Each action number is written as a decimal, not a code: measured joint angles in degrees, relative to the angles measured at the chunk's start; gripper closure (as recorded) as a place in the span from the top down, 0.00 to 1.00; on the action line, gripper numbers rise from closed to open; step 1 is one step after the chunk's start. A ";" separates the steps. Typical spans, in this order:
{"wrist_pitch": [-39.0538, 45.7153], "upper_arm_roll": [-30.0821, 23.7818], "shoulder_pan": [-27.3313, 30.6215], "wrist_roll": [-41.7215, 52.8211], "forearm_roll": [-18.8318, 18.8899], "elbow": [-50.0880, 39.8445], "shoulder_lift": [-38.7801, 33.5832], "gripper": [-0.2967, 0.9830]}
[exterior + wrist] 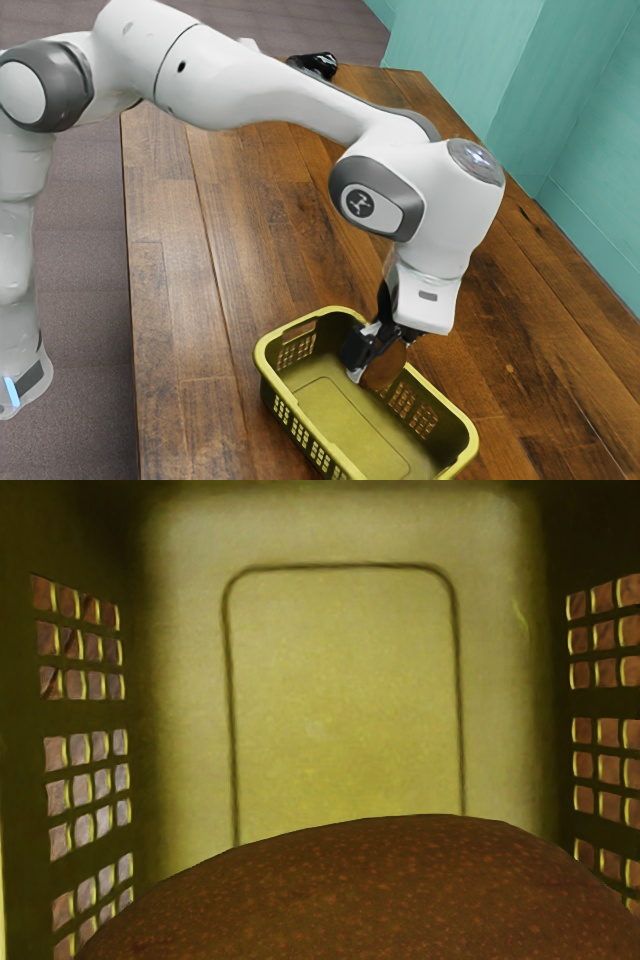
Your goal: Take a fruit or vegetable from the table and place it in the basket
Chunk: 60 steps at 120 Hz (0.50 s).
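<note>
Black fingers at the end of the arm are closed around a rounded brown fruit point(386, 371), so the hand point(376, 364) is grasping it, pointing down and slightly tilted. In the wrist view the fruit's skin is reddish brown, sprinkled all over with small lighter specks. Hand and fruit are at the basket point(350, 420), over its inside and about midway between the long walls; how far the fruit is down past the rim, I cannot tell.

The basket is yellow-green, with a thick rounded rim and walls pierced by grids of small square holes. A thin line with rounded corners is traced on its floor, and from the wrist view that floor spreads out beyond the fruit, between two pierced walls.

Around the basket lies the worktop point(170, 300), brown wooden planks with a worn sheen. The white and grey arm point(260, 95) crosses above it from the exterior view's left. At the worktop's far end is a glossy black object point(316, 64), partly behind the arm. Beyond are teal walls point(590, 170) and a grey-brown floor point(85, 250).
</note>
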 joint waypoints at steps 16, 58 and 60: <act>0.82 0.02 -0.92 -1.98 -0.05 -0.13 0.45 0.65; 1.08 0.26 -1.39 -5.73 0.17 -0.14 0.56 0.75; 1.08 0.28 -1.35 -5.85 0.17 -0.14 0.56 0.76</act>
